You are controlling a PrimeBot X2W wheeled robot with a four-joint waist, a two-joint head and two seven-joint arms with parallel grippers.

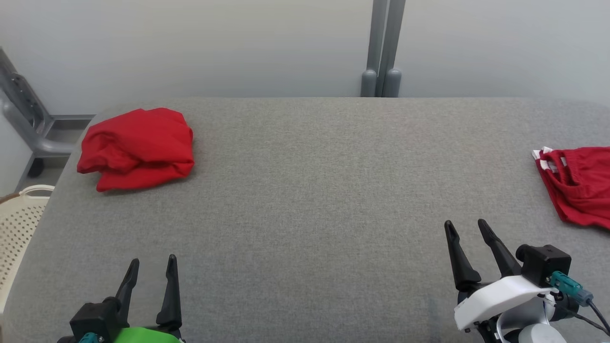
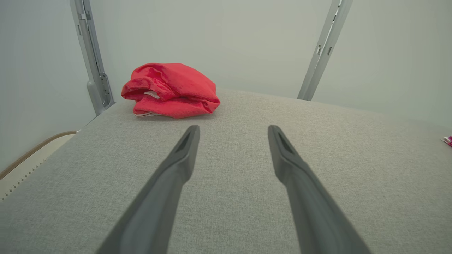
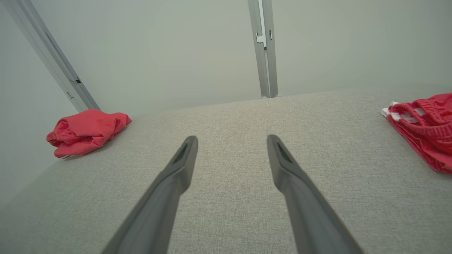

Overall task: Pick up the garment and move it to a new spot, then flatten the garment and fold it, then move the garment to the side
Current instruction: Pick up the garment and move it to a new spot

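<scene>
At the far left edge of the head view, a pale perforated basket (image 1: 19, 224), cut off by the frame, contents out of sight. Beyond it, a grey metal frame (image 1: 28, 119), also partly cropped. On the grey padded table (image 1: 305, 190), near the back left corner, a red bundle (image 1: 138, 147), heaped loosely over itself, inner layers and underside hidden; a sliver of white at one fold in the left wrist view. Low at the near left, the left gripper (image 1: 153, 259), fingers parted with nothing between them, over bare cloth and well apart from the bundle. Across the middle, broad open grey surface from near edge to back edge, with a grey post (image 1: 383, 47) against the pale wall just behind. Low at the near right, the right gripper (image 1: 464, 223), fingers likewise spread and empty, leaning slightly leftward, wrist and cable cropped at the bottom. At the right edge, a red garment with white trim (image 1: 579, 186), ribbed opening turned leftward, its right part cut off by the frame, full shape hard to tell; apart from the right gripper.
</scene>
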